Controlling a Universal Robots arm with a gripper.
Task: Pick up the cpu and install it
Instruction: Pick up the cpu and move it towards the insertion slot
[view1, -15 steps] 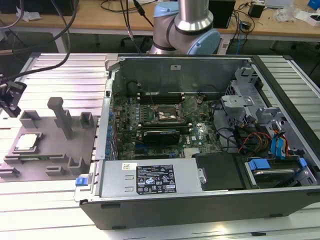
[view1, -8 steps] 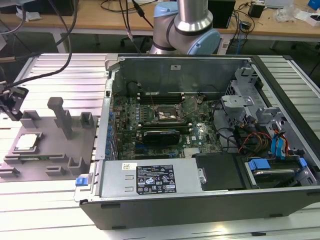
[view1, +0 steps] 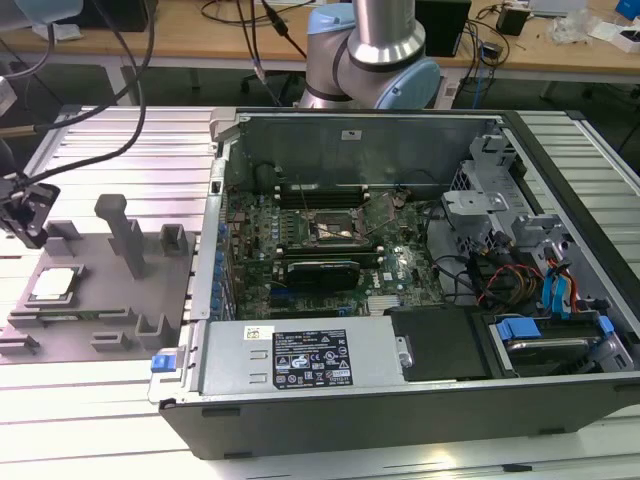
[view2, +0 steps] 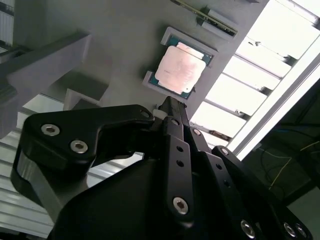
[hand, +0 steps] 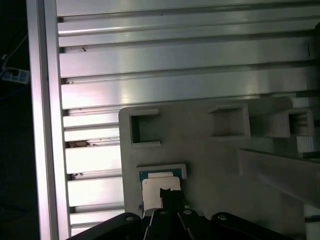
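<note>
At the exterior view's left the gripper hangs near the cpu; its jaws are shut, so they might knock it crooked.

The counter is a bed of long ribbed aluminium slats with dark grooves between them, bright under the light. Two things lie directly on it. Toward the exterior view's left sits a flat grey fixture plate with raised blocks and pockets moulded into its top. Just beside it, toward the exterior view's right, an open computer case lies on its side with its inside facing up. In the first wrist view the plate rests across the slats, stopping short of the counter's edge rail. In the second wrist view slats border the plate.
</note>
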